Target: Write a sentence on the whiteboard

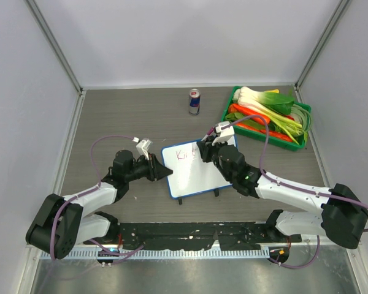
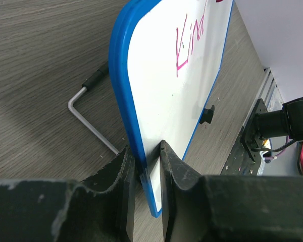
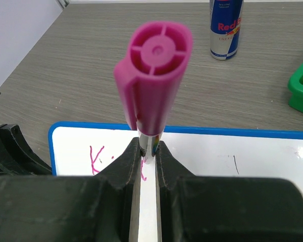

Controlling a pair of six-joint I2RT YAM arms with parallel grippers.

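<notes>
The whiteboard (image 1: 199,173), white with a blue rim, lies near the table's middle. Pink letters of the sentence (image 1: 185,154) sit near its far left corner; they read "Kin" in the left wrist view (image 2: 191,43). My left gripper (image 1: 164,172) is shut on the whiteboard's left edge (image 2: 141,166). My right gripper (image 1: 203,149) is shut on a magenta marker (image 3: 151,85), held upright with its tip hidden at the whiteboard (image 3: 252,156), just right of the letters (image 3: 97,160).
A Red Bull can (image 1: 194,101) stands at the back centre. A green tray (image 1: 230,110) of spring onions and peppers is at the back right. A bent metal stand leg is behind the whiteboard.
</notes>
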